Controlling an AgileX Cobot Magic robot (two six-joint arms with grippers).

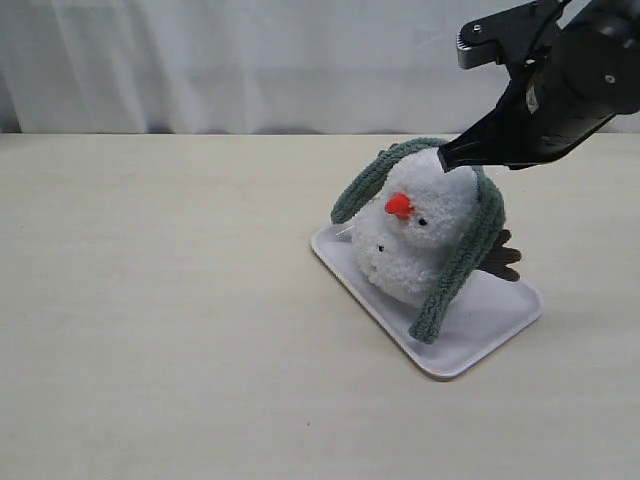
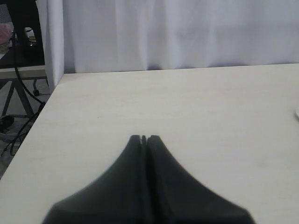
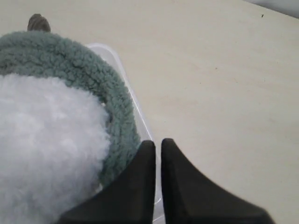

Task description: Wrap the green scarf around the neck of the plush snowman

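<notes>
**Scarf draped over the snowman, both grippers closed**

In the exterior view we see the small, fluffy white plush snowman with an orange nose, leaning on a shallow white rectangular tray on the pale beige table. The long, fuzzy sage-green fleece scarf arches over its top; one end hangs toward the left of the view, and the other trails down across the body to the tray. A brown twig arm pokes out behind. The black right gripper has its tip at the crest of the scarf; we cannot tell whether the strip sits in the neck crease.

In the left wrist view, the left gripper hangs over bare table; its jaws are pressed together with nothing between them; a white curtain hangs behind.

In the right wrist view, the jaws are closed to a thin slit and hold nothing. Their tips are just beside the scarf's outer edge; the scarf curves round the white plush, with the tray rim alongside.
</notes>
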